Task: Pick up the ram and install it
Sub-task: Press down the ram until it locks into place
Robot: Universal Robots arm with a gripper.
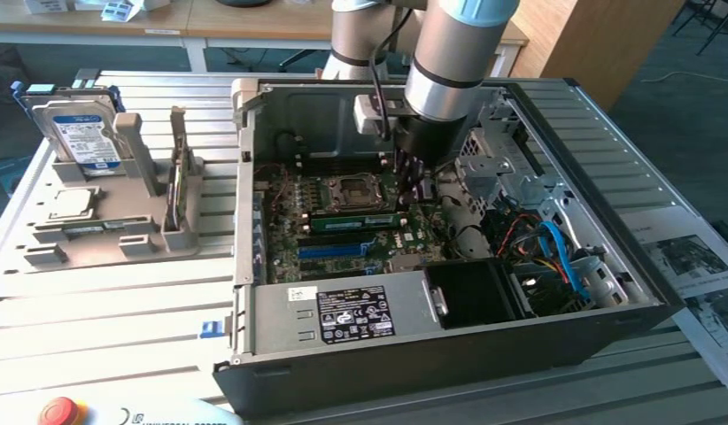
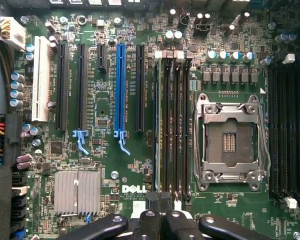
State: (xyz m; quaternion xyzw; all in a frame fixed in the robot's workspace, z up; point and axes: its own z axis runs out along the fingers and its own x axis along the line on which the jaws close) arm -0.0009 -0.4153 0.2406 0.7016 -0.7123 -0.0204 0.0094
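Note:
The ram is a long green stick standing in a memory slot beside the CPU socket, inside the open computer case. From the wrist view I see the ram edge-on, as a thin strip in the first of the black memory slots. My gripper reaches down into the case over the end of the stick toward the exterior view's right. In the wrist view the gripper is shut, its dark fingertips together right at the ram's end. Whether they touch it I cannot tell.
A blue expansion slot, black slots and a silver heatsink lie beside the memory slots. The empty CPU socket sits on the other side. On the exterior view's left, a grey holder carries a hard drive. The power supply fills the case's near edge.

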